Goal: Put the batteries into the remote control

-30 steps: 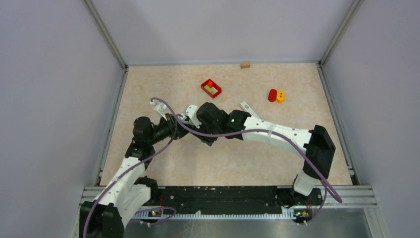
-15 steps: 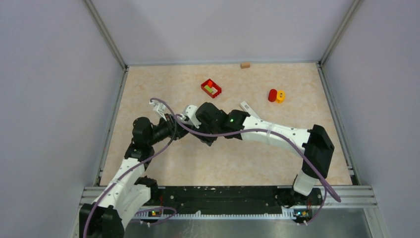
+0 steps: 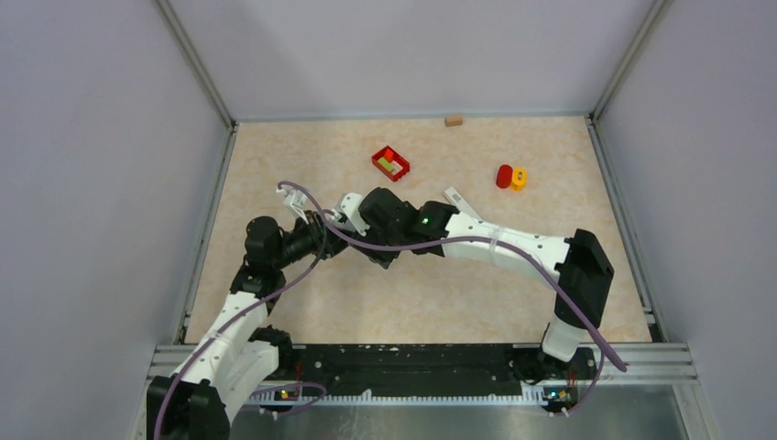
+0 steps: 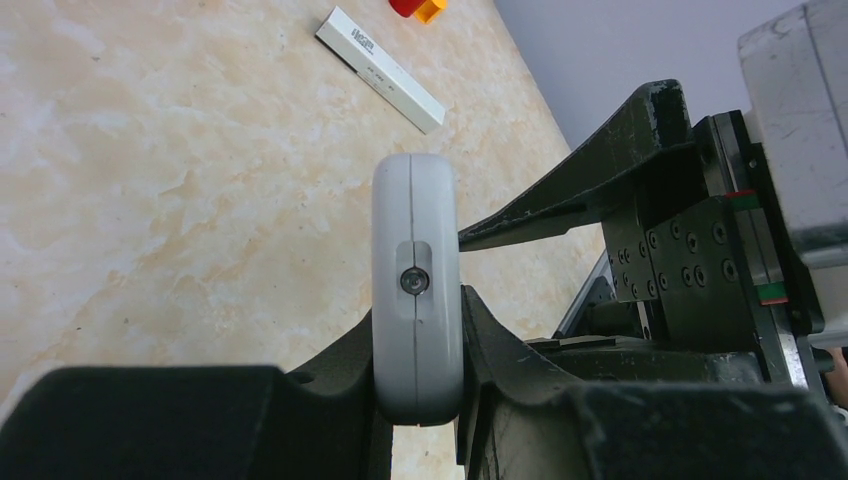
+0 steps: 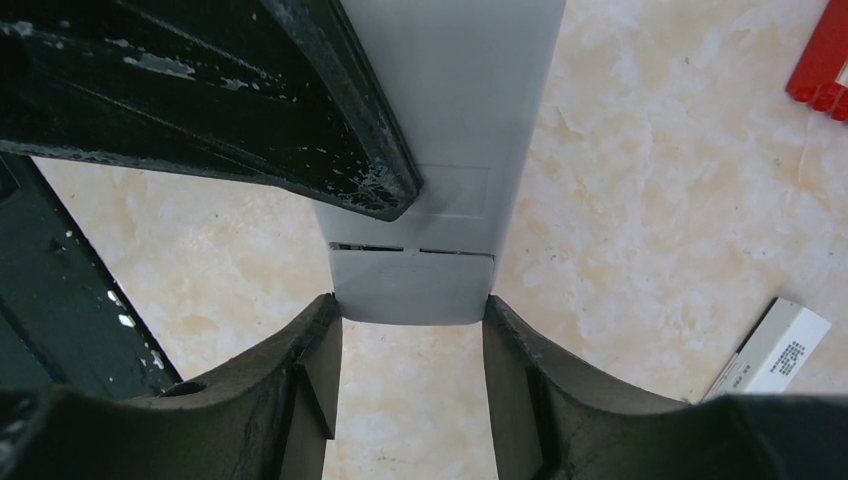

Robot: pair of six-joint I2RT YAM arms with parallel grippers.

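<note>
Evidently we share the remote [image 4: 417, 290] just on the near side of the red tray [image 3: 390, 163]: left fingers [image 4: 345, 375] clamp its body to brace it, right fingers [image 5: 310, 390] pinch its cover end, probably to slide it open. No batteries are visible.

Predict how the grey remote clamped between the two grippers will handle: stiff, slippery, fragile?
Likely stiff: the remote looks like a hard two-part shell, unbent in the left gripper. Possibly slippery: its sides look smooth. The seam near the right gripper hints at a cover that might slide off.
</note>
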